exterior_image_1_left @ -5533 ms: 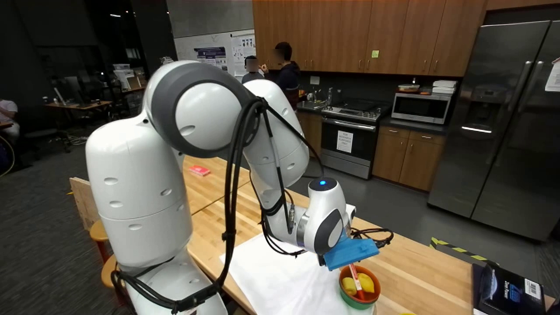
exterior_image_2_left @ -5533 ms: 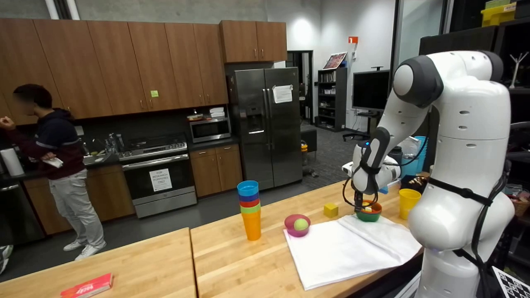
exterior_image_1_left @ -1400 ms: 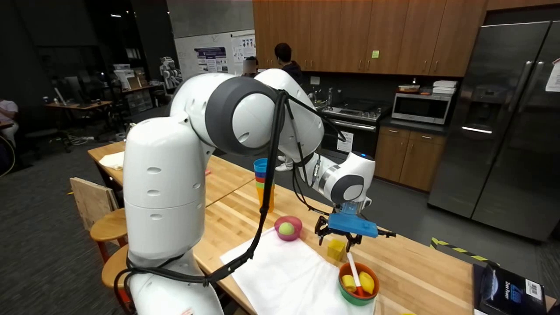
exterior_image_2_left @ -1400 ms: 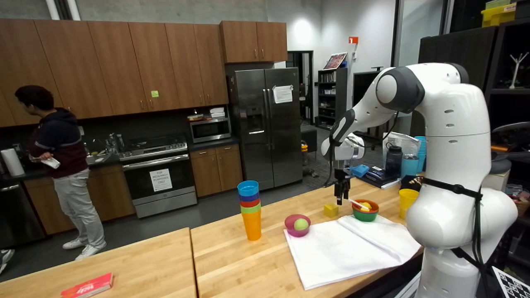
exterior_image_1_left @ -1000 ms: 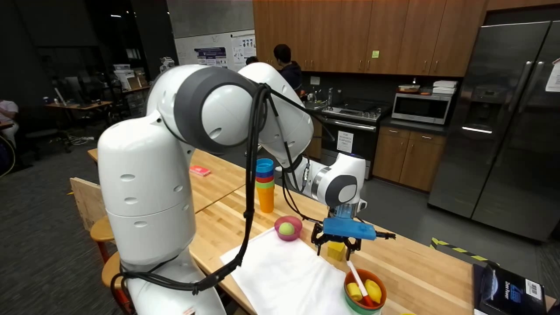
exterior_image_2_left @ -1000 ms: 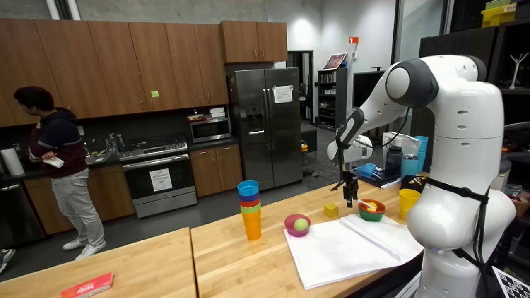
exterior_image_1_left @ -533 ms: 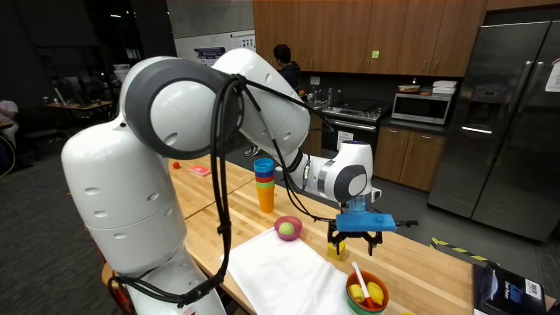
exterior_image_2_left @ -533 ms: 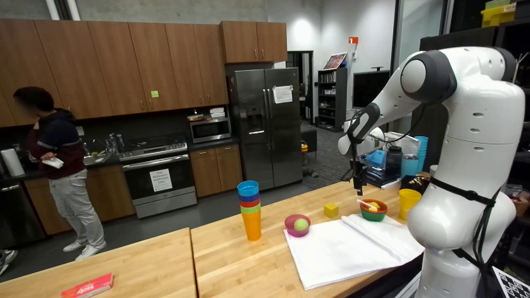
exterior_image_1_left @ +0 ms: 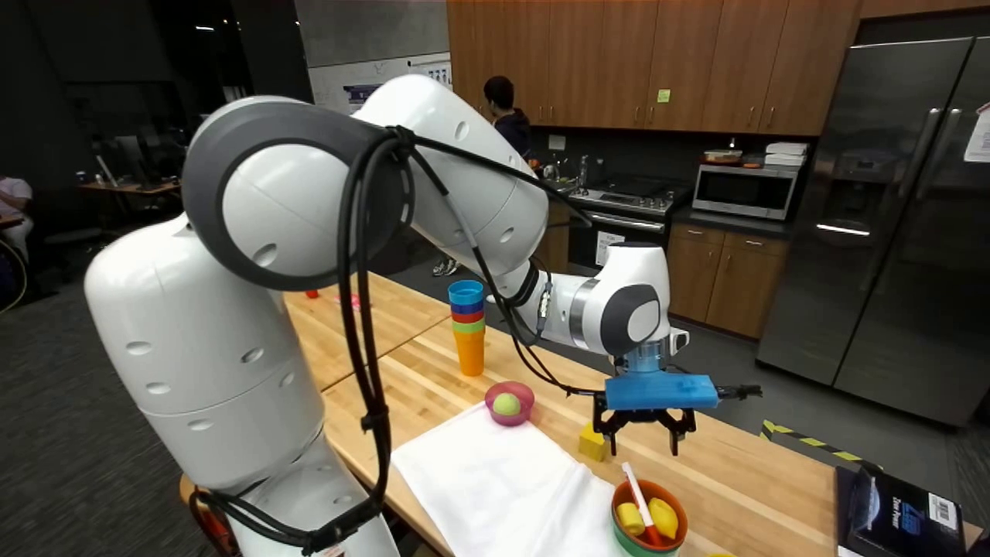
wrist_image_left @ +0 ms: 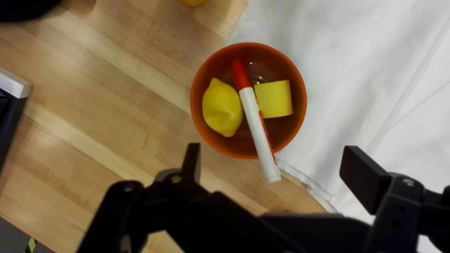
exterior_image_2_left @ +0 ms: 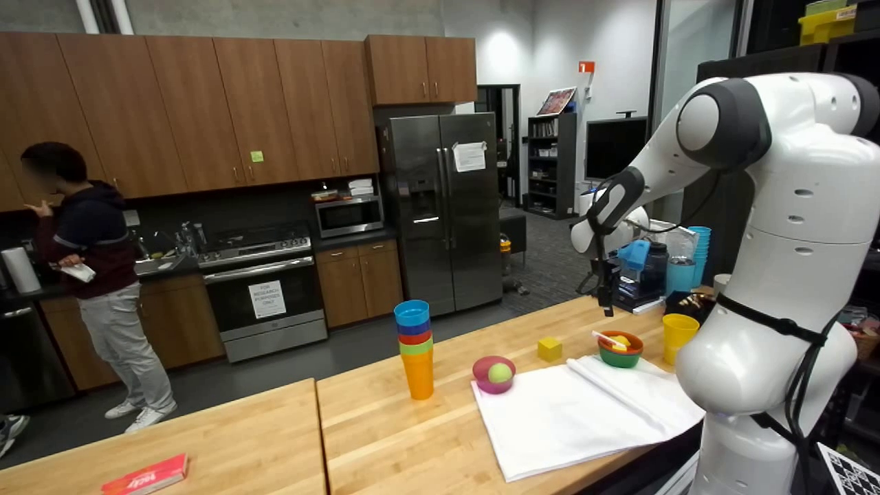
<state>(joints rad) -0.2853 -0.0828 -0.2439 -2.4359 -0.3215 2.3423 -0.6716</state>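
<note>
My end effector (exterior_image_1_left: 644, 449) hangs spread and empty near the bowl (wrist_image_left: 277, 58), where 1 marker (wrist_image_left: 255, 117) leans cap-down between the lemon (wrist_image_left: 222, 107) and the yellow piece (wrist_image_left: 274, 99), its white end jutting over the rim, probably because it is too long to lie flat inside.

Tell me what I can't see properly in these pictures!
Orange bowl, wrist view: lemon and marker hide some of its floor.
Yellow cup, wrist view: mostly cut off by the top edge.
Black shape, wrist view: blurred, cut off by the corner.
Red thing, in an exterior view: the robot's arm hides part.
</note>
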